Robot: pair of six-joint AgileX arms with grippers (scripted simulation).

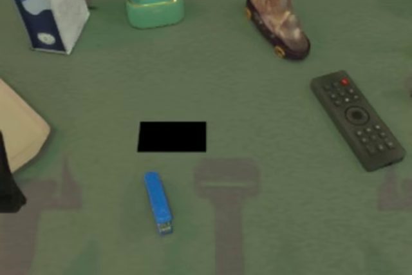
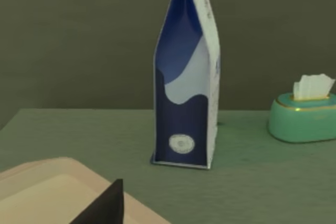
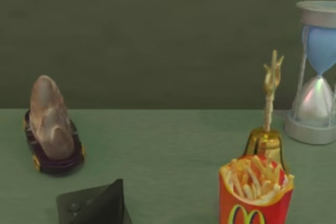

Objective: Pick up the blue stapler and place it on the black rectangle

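Blue stapler (image 1: 158,203) just below black rectangle (image 1: 172,136)

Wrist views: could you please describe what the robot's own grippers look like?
Of the left gripper only a matte black pointed wedge shows; the right gripper looks identical. No cables or markings visible. The left arm shows plain black at the top view's left edge.

A tall blue-and-white cardboard carton (image 2: 186,77) with a gabled top stands upright on the green worktop (image 2: 252,187), a small round emblem near its base. Well apart from it, toward the worktop's back edge, sits a mint-green oval tissue box (image 2: 302,121) with a thin gold band and white tissue poking from its top. A pale beige tray (image 2: 47,192) lies close to the camera, and a black pointed finger tip (image 2: 105,208) overlaps it.
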